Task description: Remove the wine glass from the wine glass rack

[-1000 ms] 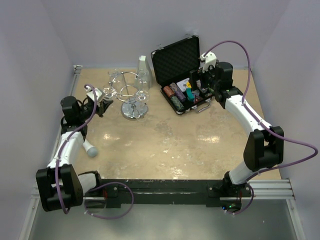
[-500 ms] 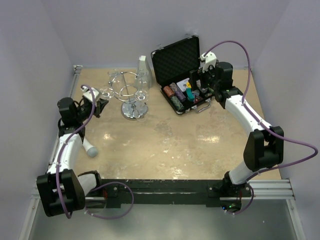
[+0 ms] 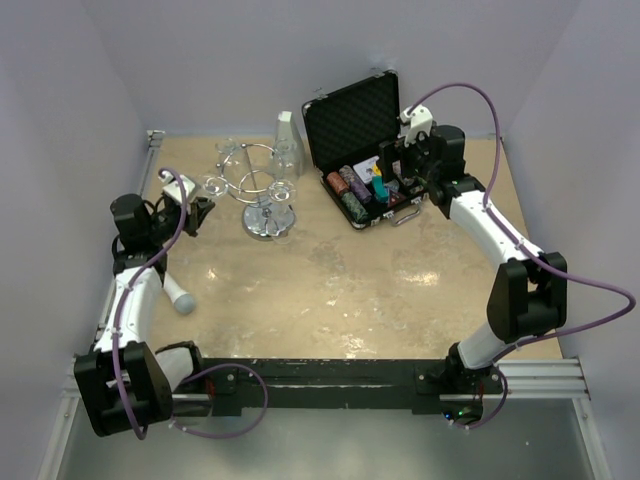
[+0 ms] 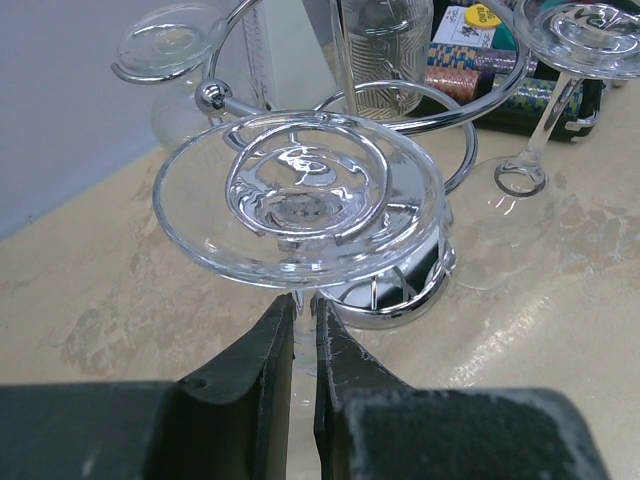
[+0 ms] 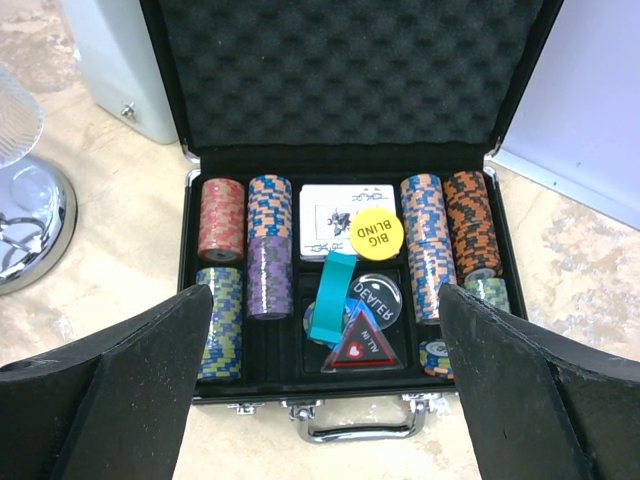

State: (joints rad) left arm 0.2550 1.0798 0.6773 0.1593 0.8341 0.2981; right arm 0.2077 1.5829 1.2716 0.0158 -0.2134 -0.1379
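My left gripper (image 3: 203, 207) is shut on the stem of an upside-down wine glass (image 3: 214, 185). In the left wrist view the fingers (image 4: 270, 350) pinch the stem just under the glass's round foot (image 4: 300, 200). The glass is held just left of the chrome wine glass rack (image 3: 266, 195), whose ball-tipped wire end (image 4: 213, 95) and mirrored base (image 4: 400, 295) show behind it. Three more glasses hang on the rack (image 4: 590, 25), (image 4: 170, 40). My right gripper (image 3: 402, 165) is open and empty over the poker case.
An open black poker chip case (image 3: 365, 150) with chips and cards lies at the back right, also in the right wrist view (image 5: 340, 260). A white box (image 3: 287, 133) stands behind the rack. A white, grey-tipped object (image 3: 180, 298) lies by the left arm.
My left arm has drawn back to the left with the wine glass in its grip, away from the rack's wire loop. The right arm has not moved.
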